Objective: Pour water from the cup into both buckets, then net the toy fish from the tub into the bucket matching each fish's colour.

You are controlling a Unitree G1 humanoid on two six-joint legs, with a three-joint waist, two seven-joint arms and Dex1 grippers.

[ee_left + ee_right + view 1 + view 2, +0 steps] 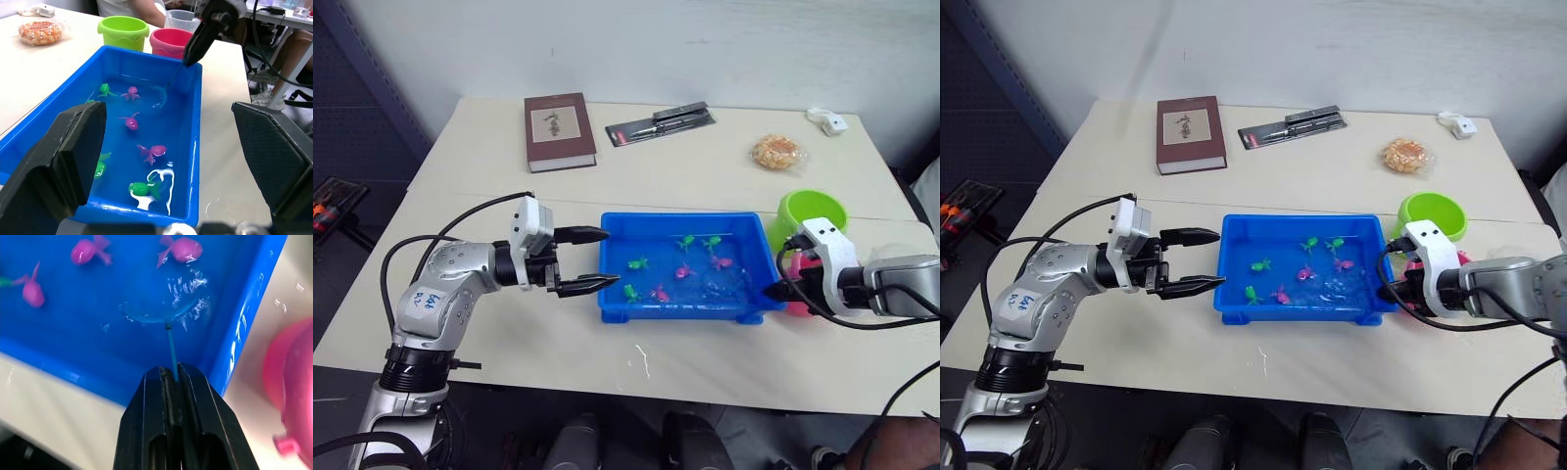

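Note:
The blue tub [677, 312] sits mid-table with water and several tiny toy fish, green ones [637, 262] and pink ones [683, 271]. My left gripper [610, 257] is open at the tub's left rim, empty. At the tub's right end my right gripper [170, 369] is shut on the thin stick of the net [164, 308], whose hoop lies in the water near a pink fish [182, 248]. The green bucket [813, 211] and the pink bucket [171, 41] stand just right of the tub. The clear cup [183, 19] is to the right of the pink bucket.
At the far side of the table lie a brown book [558, 130], a packaged tool [661, 124], a bagged snack [777, 152] and a small white object [828, 120]. Spilled water [641, 362] marks the table in front of the tub. A person [146, 10] sits beyond the buckets.

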